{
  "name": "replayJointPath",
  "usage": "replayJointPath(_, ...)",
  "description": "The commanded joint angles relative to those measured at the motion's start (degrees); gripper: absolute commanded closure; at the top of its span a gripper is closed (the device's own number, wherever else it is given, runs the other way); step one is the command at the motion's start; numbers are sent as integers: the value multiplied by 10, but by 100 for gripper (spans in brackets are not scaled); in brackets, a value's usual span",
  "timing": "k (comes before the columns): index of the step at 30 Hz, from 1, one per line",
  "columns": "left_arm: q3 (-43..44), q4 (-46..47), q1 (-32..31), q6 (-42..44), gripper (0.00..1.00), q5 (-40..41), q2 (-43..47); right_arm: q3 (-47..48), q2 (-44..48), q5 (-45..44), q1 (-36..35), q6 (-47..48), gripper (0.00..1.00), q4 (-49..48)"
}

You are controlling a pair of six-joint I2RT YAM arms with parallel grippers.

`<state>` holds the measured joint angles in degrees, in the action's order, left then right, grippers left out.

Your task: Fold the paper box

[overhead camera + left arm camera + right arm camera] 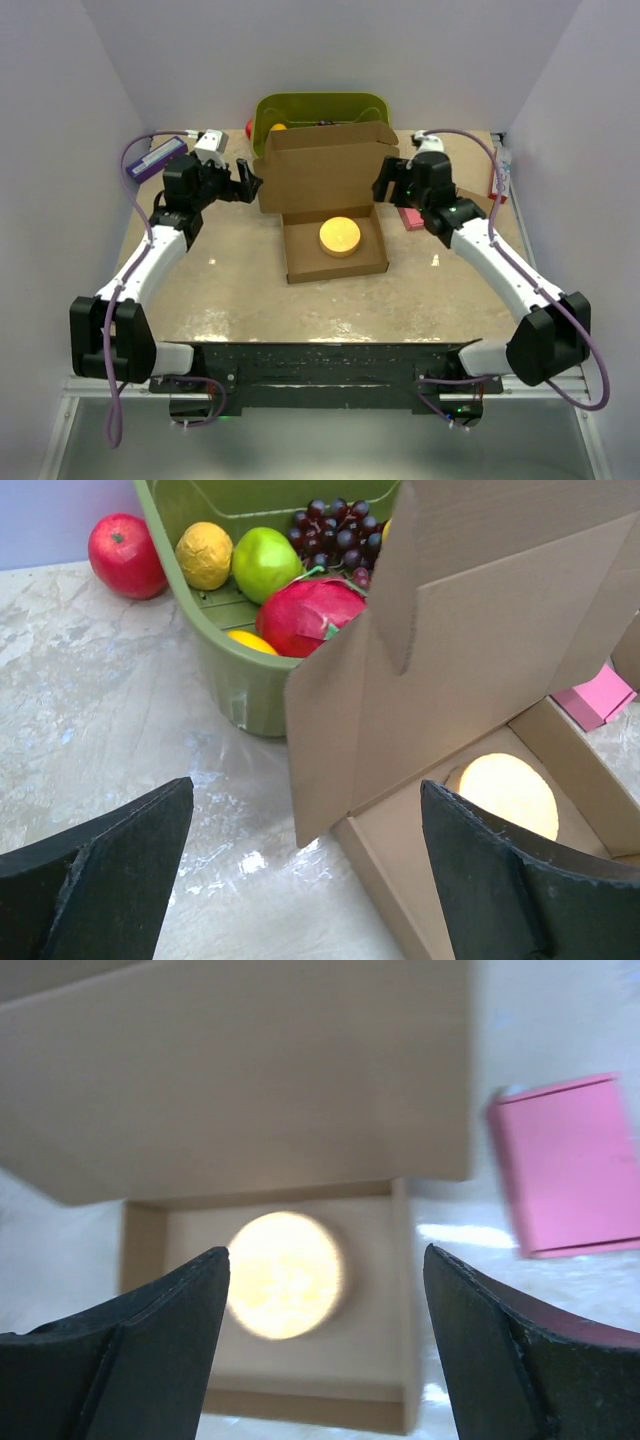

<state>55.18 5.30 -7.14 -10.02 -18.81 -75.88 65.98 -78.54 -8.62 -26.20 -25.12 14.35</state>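
Note:
The paper box (pixel 330 180) is a brown cardboard mailer in the table's middle, its lid standing up at the back and its tray open toward me. A round yellow disc (pixel 340 237) lies in the tray. My left gripper (pixel 246 186) is open and empty just left of the lid's left flap (pixel 330 740). My right gripper (pixel 385 186) is open and empty at the lid's right edge. The right wrist view looks down on the tray (pixel 400 1260) and disc (pixel 285 1275). The left wrist view shows the tray's corner (pixel 380 860).
A green bin (pixel 320 115) of toy fruit stands right behind the box; it shows in the left wrist view (pixel 230 670). A red apple (pixel 125 553) lies left of it. A pink block (pixel 410 217) lies right of the box. A purple item (pixel 158 158) sits far left.

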Motion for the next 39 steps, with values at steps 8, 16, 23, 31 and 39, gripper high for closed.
replayJointPath(8,8,62,25,11,3,-106,-42,22,-29,222,178,133,18,-47)
replayJointPath(16,12,81,23,9,9,-95,-73,73,-107,218,178,197,18,-78)
replayJointPath(23,20,94,18,9,15,-87,-90,104,-150,245,178,226,20,-100)
replayJointPath(31,40,101,-4,11,22,-90,-117,130,-196,292,178,235,23,-126)
replayJointPath(39,48,96,-13,13,45,-78,-123,137,-213,317,178,234,40,-130)
